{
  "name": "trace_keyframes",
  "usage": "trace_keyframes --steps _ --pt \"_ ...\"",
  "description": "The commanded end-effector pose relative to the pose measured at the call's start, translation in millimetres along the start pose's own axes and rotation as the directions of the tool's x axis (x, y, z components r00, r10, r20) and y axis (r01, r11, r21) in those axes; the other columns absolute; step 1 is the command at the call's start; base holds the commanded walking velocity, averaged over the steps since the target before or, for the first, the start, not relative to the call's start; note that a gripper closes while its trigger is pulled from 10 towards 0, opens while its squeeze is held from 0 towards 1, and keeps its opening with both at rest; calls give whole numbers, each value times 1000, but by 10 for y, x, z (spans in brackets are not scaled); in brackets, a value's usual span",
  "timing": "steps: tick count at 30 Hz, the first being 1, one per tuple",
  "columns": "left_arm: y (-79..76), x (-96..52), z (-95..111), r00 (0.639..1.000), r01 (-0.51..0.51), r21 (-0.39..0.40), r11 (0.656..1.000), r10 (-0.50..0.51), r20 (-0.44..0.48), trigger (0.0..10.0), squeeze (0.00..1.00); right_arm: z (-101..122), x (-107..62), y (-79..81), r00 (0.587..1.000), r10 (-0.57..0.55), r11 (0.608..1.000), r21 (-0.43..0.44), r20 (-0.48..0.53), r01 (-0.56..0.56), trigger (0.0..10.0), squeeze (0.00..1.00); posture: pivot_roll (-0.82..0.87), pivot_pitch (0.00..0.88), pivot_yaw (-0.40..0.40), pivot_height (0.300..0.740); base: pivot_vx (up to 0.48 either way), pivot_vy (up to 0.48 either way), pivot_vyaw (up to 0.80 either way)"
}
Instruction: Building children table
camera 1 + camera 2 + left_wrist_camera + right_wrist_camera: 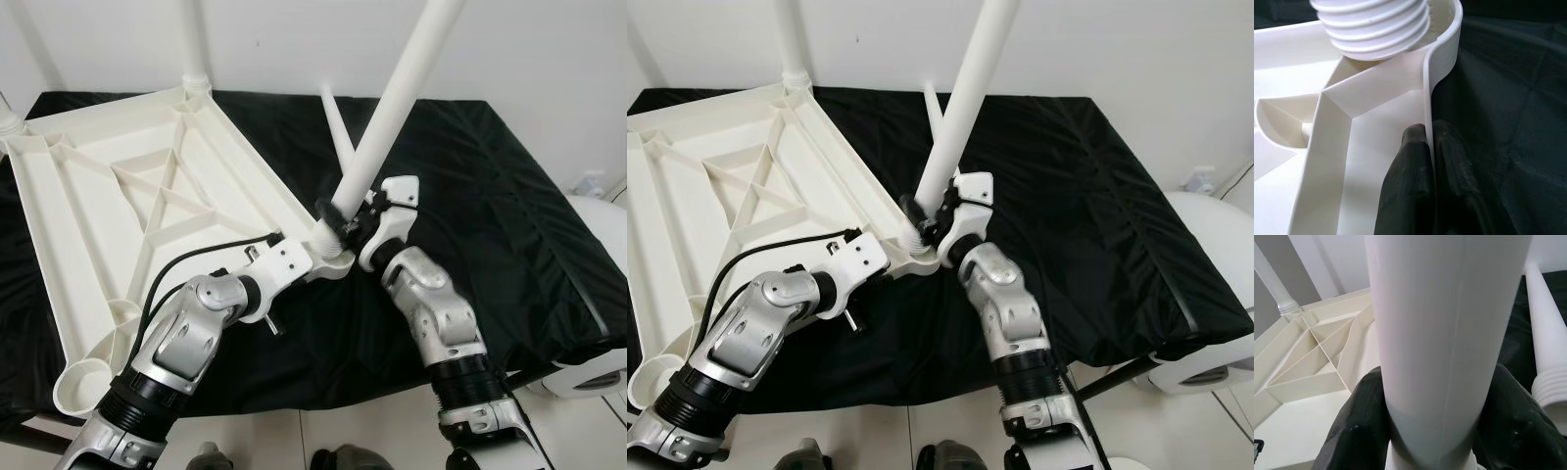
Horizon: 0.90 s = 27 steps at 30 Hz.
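Note:
The white plastic tabletop [147, 186] lies upside down on a black cloth, ribs facing up. My left gripper [1427, 129] is shut on its rim wall, one finger on each side, right by the near right corner socket [328, 243]. A long white leg [392, 108] is held tilted over that socket, its threaded end [1371, 29] still showing above the socket. My right gripper [348, 220] is shut around the leg's lower part, its black fingers [1359, 421] on either side. Two other legs [196, 39] stand at the far corners. A loose leg [338, 127] lies on the cloth behind.
The near left corner socket [83, 382] of the tabletop holds no leg. Black cloth [509, 196] covers the work surface out to the right. A white rounded object [598, 372] stands on the floor at the right. A white wall rises behind.

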<state>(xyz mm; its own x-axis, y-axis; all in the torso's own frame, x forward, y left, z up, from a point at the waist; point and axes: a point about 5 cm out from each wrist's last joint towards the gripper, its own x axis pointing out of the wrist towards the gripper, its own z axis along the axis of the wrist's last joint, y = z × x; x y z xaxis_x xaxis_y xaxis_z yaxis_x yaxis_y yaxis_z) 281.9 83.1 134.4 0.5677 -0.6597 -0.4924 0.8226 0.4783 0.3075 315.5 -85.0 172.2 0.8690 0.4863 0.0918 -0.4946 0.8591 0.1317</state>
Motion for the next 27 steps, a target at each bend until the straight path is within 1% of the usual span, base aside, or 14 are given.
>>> trace_keyframes --steps 1,5,8,10,11,12,14,15,16,17,20,21,24,27 --pt "-14 11 -87 999 -50 -17 999 49 -15 10000 0 -42 -38 10 1000 -17 1000 21 -27 18 10000 0 41 13 -83 740 0 0 0" --pt "-10 9 -84 999 -50 -18 999 50 -13 10000 0 -65 -67 34 999 -27 999 27 -41 28 10000 0 41 18 -85 740 0 0 0" --pt "1 4 -84 998 -55 -19 998 55 -13 10000 0 -121 -94 47 996 -46 998 30 -77 49 10000 0 42 21 -85 740 0 0 0" --pt "1 4 -84 998 -55 -19 998 55 -13 10000 0 -121 -94 47 996 -46 998 30 -77 49 10000 0 42 21 -85 740 0 0 0" --pt "10 -3 -81 998 -58 -20 998 58 -12 10000 0 -138 -104 33 993 -71 997 31 -94 74 10000 0 45 26 -85 740 0 0 0" --pt "10 -3 -81 998 -58 -20 998 58 -12 10000 0 -138 -104 33 993 -71 997 31 -94 74 10000 0 45 26 -85 740 0 0 0" --pt "25 -21 -85 998 -64 -20 998 64 -13 10000 0 -160 -144 -39 982 -143 988 31 -123 148 10000 0 46 31 -80 740 0 0 0" --pt "25 -21 -85 998 -64 -20 998 64 -13 10000 0 -160 -144 -39 982 -143 988 31 -123 148 10000 0 46 31 -80 740 0 0 0" --pt "30 -27 -87 998 -66 -20 998 66 -14 10000 0 -187 -171 -84 975 -177 983 27 -137 182 10000 0 45 31 -79 740 0 0 0" --pt "30 -27 -87 998 -66 -20 998 66 -14 10000 0 -187 -171 -84 975 -177 983 27 -137 182 10000 0 45 31 -79 740 0 0 0" --pt "43 -37 -90 998 -68 -18 998 67 -15 10000 0 -246 -231 -207 951 -267 962 6 -157 272 10000 0 42 34 -73 740 0 0 0" --pt "43 -37 -90 998 -68 -18 998 67 -15 10000 0 -246 -231 -207 951 -267 962 6 -157 272 10000 0 42 34 -73 740 0 0 0" --pt "54 -33 -74 998 -66 -15 998 65 -12 10000 0 -269 -236 -310 933 -323 945 2 -158 327 10000 0 40 33 -69 740 0 0 0" --pt "57 -31 -69 998 -65 -13 998 65 -10 10000 0 -287 -231 -339 927 -339 939 -3 -162 343 10000 0 38 33 -66 740 0 0 0"
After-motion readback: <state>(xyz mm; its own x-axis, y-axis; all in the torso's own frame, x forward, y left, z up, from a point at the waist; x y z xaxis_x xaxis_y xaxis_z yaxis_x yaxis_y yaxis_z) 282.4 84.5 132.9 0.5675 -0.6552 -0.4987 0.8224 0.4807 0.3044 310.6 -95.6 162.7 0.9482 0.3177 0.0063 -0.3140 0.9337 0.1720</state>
